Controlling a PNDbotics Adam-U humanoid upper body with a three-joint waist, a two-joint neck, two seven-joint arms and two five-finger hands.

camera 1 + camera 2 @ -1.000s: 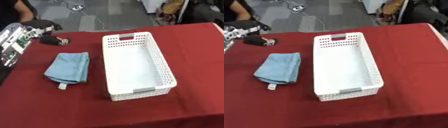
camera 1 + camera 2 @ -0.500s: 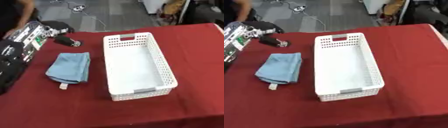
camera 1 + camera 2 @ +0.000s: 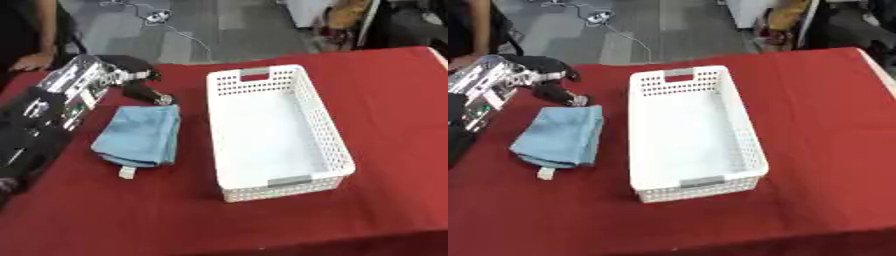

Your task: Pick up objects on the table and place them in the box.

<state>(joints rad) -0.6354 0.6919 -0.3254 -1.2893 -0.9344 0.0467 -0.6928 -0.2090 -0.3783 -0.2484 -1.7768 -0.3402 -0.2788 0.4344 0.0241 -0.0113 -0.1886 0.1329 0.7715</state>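
Your left hand (image 3: 131, 75) hovers at the far edge of the folded blue cloth (image 3: 140, 135), fingers open and holding nothing. The cloth lies just left of the empty white basket (image 3: 328, 130). Pinch one layer only and it may unfold, draping over the rim.

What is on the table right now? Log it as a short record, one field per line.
surface: red tablecloth
box: white perforated basket, nothing visible inside
cloth: folded blue cloth, to the left of the basket, apart from it
left hand: left hand above the table just beyond the cloth's far edge, fingers open and holding nothing
right hand: not in view
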